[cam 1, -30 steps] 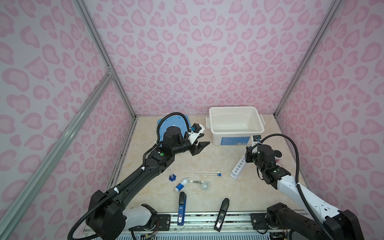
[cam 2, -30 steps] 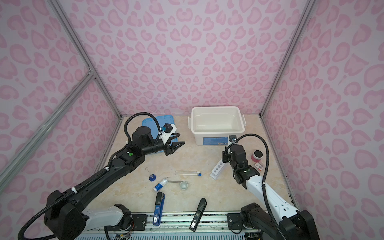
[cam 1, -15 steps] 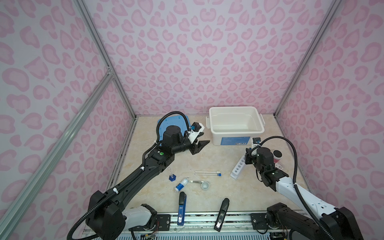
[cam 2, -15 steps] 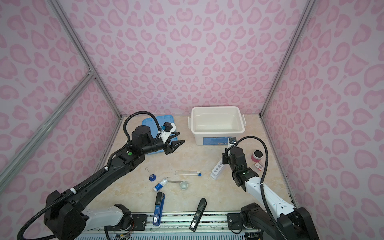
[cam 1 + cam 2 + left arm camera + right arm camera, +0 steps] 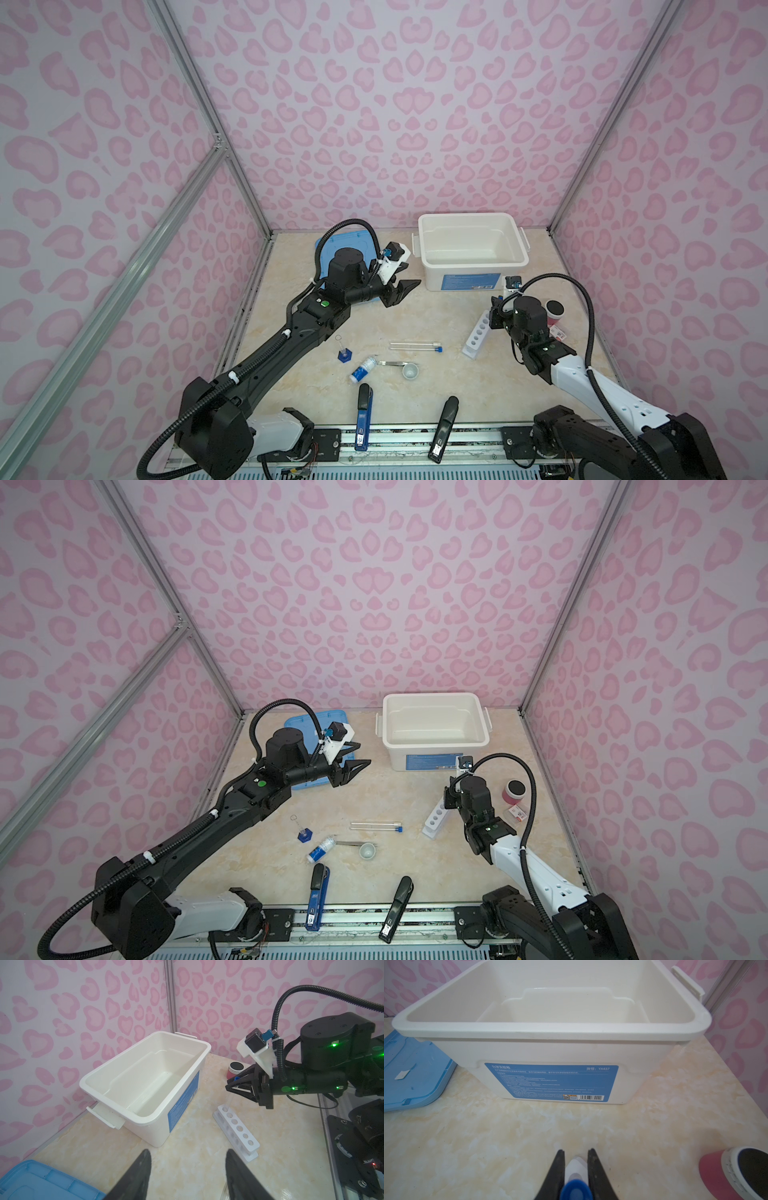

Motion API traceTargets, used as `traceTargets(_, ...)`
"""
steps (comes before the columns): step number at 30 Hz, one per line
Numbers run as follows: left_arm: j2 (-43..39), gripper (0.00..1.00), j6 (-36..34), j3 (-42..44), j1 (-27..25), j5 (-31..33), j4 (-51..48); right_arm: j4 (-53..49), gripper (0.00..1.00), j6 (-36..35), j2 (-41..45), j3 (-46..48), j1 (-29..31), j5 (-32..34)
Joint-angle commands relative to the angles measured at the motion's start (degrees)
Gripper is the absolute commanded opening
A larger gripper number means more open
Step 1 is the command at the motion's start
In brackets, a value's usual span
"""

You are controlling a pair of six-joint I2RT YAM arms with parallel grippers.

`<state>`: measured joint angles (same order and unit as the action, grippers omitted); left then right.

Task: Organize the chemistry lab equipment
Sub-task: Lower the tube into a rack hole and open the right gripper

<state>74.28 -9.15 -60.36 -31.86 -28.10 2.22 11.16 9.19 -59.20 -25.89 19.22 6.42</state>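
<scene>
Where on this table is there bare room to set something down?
Bare: the wide patch between the bin, the left gripper, the rack and the lying tubes; also the strip between the black stapler and the right arm. Crowded: the cylinder, bottle, tweezers and cup cluster, plus the corner by the jar.

Rack rt of tubes, bin behind both.
</scene>
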Motion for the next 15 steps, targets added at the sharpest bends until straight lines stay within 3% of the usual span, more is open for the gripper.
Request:
traceTargets(1, 0.73, 0.60, -0.41, -1.33, 0.14, -0.76, -1.14, -0.73, 0.26, -0.25, 0.87, -0.30, 0.12, 0.09)
traceTargets(8, 1.39, 0.60, -1.52, -1.87, 0.15, -1.48, -4.61, -4.56, 0.41, -1.19, 4.19, -1.83, 0.20, 0.57)
traceTargets(15, 2.25, 0.61, -3.56, -1.39, 0.13, -1.34, -12.35, -11.07, 0.45, -2.06, 8.78, -6.31, 0.12, 0.73)
